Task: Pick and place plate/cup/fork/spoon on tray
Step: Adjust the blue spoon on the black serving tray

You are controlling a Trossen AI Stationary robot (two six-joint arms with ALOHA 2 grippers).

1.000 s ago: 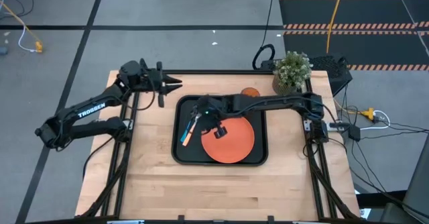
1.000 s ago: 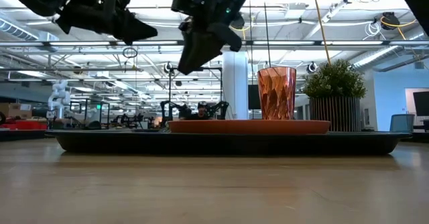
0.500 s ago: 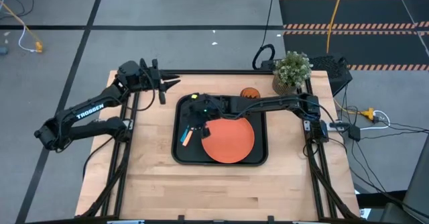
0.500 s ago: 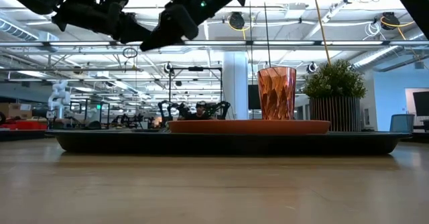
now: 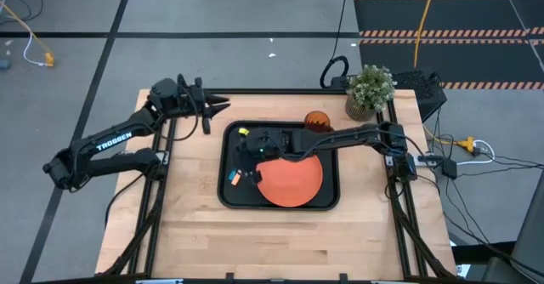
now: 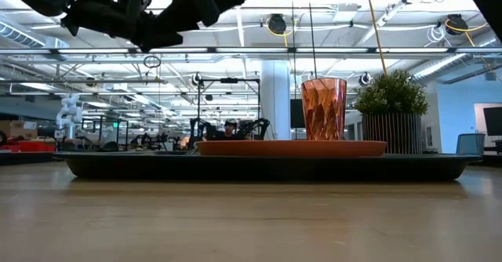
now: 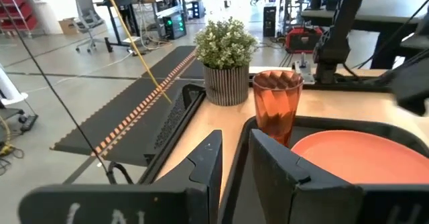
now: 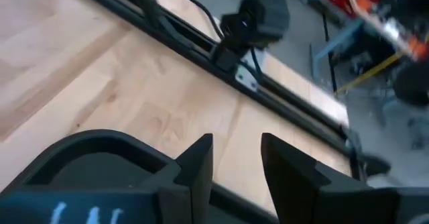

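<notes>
From above, my right claw (image 5: 252, 144) hangs over the left half of the tray (image 5: 280, 204), fingers apart and empty. The plate (image 5: 290, 180) lies flat in the tray's near right part, and the cup (image 5: 317, 120) stands at its far edge. The spoon (image 5: 230, 180) and what I take for the fork (image 5: 241, 178) lie together just left of the plate, toward the table's near side from my right claw. They are too small for me to read their long axes. My left claw (image 5: 212, 105) waits off the tray, above the table's (image 5: 187, 233) far left corner. So the right arm is the nearer one to the utensils. At table height both arms sit high in the picture, clear of everything. The cup stands upright behind the plate, and the rim hides the utensils. My left wrist looks across the tray at the cup, the plate and the potted plant (image 5: 371, 88). Its fingers are slightly parted, with nothing between them. My right wrist sees the tray's corner, bare wood and a frame rail past its spread fingers. I judge all four pieces already sit on the tray.
</notes>
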